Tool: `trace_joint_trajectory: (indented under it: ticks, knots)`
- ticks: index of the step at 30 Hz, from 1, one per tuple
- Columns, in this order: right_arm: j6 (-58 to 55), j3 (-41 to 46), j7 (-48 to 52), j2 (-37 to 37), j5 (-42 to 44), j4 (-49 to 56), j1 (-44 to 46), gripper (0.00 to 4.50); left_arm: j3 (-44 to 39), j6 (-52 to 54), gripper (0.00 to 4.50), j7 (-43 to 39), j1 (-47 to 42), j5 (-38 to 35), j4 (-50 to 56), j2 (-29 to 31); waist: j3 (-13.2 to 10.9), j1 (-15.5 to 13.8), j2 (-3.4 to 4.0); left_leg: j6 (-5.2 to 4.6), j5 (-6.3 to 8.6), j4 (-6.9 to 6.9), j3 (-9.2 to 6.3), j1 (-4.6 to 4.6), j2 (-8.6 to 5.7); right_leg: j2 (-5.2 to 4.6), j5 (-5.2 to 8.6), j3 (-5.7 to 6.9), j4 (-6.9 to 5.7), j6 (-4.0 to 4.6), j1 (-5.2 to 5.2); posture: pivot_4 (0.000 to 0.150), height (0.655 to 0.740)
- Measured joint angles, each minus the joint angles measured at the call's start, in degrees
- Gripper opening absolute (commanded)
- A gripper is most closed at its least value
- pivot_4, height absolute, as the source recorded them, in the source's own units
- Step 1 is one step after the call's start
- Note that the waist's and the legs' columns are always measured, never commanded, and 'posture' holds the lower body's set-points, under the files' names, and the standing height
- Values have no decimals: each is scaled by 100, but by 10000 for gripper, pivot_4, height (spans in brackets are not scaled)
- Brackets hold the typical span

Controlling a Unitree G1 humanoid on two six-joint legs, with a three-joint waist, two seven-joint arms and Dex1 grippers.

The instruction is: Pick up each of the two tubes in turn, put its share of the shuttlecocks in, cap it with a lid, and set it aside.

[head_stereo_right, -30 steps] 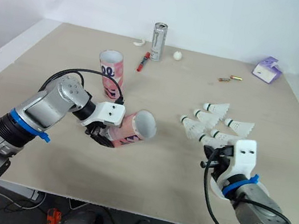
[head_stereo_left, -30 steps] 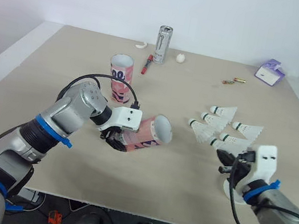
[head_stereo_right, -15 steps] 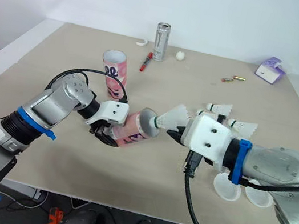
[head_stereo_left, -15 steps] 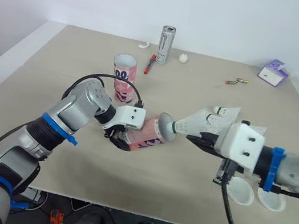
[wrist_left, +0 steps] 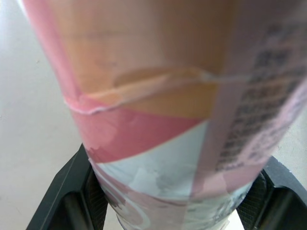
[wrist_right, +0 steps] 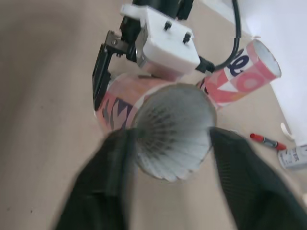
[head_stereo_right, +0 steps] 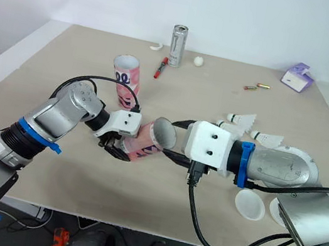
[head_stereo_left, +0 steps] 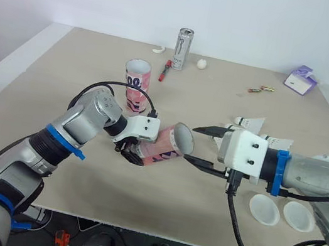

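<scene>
Now your right gripper (head_stereo_left: 194,144) has let go: its fingers stand wide at the mouth of the tilted tube (head_stereo_left: 161,147), and the shuttlecock (wrist_right: 172,129) sits inside. Your left gripper (head_stereo_left: 129,150) clamps that tube left of centre. More shuttlecocks (head_stereo_left: 250,122) wait at right, so fetch the next.

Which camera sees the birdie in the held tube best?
The right wrist view: it looks straight into the mouth of the tube, where the shuttlecock fans its feathers. The eye views show the tube side-on, its inside unclear. The left wrist view shows its outer wall.
</scene>
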State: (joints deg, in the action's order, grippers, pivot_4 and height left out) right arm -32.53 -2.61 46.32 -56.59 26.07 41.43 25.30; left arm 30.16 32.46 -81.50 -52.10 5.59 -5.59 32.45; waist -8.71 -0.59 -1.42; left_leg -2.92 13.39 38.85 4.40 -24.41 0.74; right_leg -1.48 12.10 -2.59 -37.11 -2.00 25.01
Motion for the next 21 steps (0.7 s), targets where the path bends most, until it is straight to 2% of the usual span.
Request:
trace_joint_trajectory:
  ticks: [1, 3, 7, 9, 13, 16, 21]
  knots:
    - [-117, 164, -123, 217, 163, -5, -84, 44467, 0, 1, 29529, 3, 3, 0, 4, 1, 0, -1, -3, 0, 0, 0, -4, 0, 0, 1, -1, 1, 0, 1, -2, 1500, 7400]
    - [-649, 934, -786, 1033, 862, -156, -491, 44467, 0, 5, 29529, 15, 13, -7, 13, -7, 2, -8, -13, 0, 0, 2, -10, -2, -1, 0, -6, 3, -4, 2, -5, 1500, 7400]
    - [-1097, 1624, -1466, 1579, 1147, -441, -1015, 44467, -3, 7, 29529, 15, 23, -10, 20, -4, 6, -1, -19, 0, 0, 4, -4, -1, -1, -1, -11, -2, 0, -1, -7, 1500, 7400]
    - [-1559, 1820, -2244, 2122, 1049, -976, -1709, 44467, -17, 2, 29529, 15, 31, -10, 18, 10, 5, 2, -14, 0, 0, 4, 5, -2, -1, -1, -10, -9, -4, -1, -1, 1500, 7400]
    - [-1784, 1873, -2776, 2578, 1012, -1139, -1798, 44467, -24, 2, 29529, 1, 28, 4, 8, 33, 6, 23, 7, -6, -3, 4, 13, 2, 0, 7, -14, -21, -7, -10, 4, 1500, 7400]
    - [-1808, 1809, -3346, 3234, 937, -1363, -1657, 44467, -14, -4, 29529, 21, 29, 11, 2, 1, 6, 33, 6, -21, -13, 3, 6, 3, 8, 17, -21, -15, -10, -5, 4, 1500, 7400]
    - [-1803, 1675, -3545, 3403, 794, -1571, -1585, 44467, -12, -7, 29529, 4, 29, 7, 3, 2, 6, 37, 7, -22, -14, 3, 8, 2, 7, 16, -21, -16, -9, -5, 4, 1500, 7400]
